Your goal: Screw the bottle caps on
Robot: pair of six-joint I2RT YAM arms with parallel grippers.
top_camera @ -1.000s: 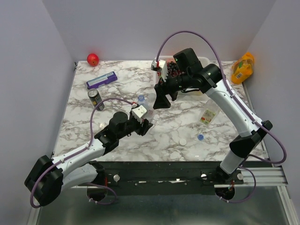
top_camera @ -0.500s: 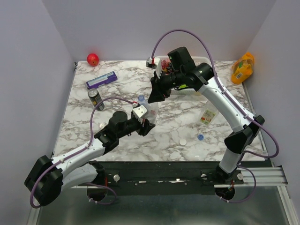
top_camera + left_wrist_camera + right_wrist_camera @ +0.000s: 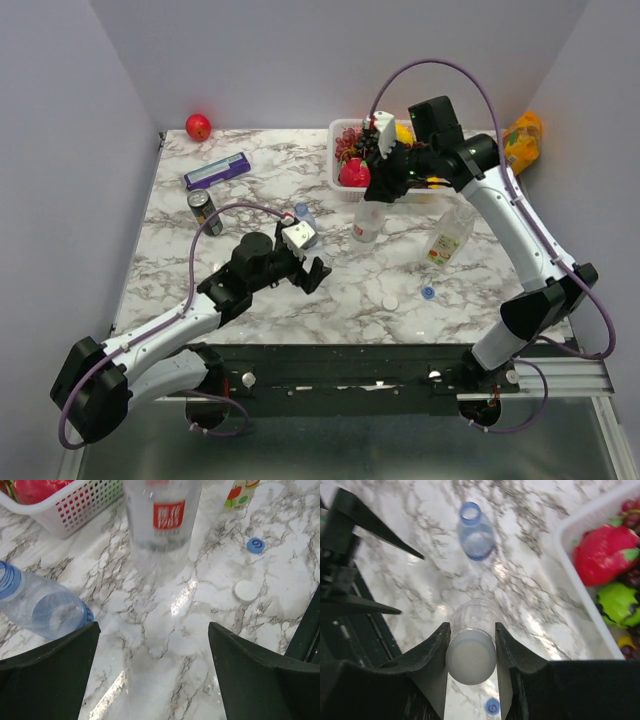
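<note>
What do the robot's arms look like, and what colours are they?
The left arm and right arm are white tubes with chunky black joints. A thin purple cable loops along each. The left gripper and right gripper each have two flat black fingers, with a small white camera box behind.

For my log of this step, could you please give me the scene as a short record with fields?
right gripper: shut on white cap atop clear bottle, beside basket
left gripper: open, holding nothing
blue-ringed bottle: standing on table, uncapped
loose white cap: flat on table
loose blue cap: flat on table, apart from the white one
</note>
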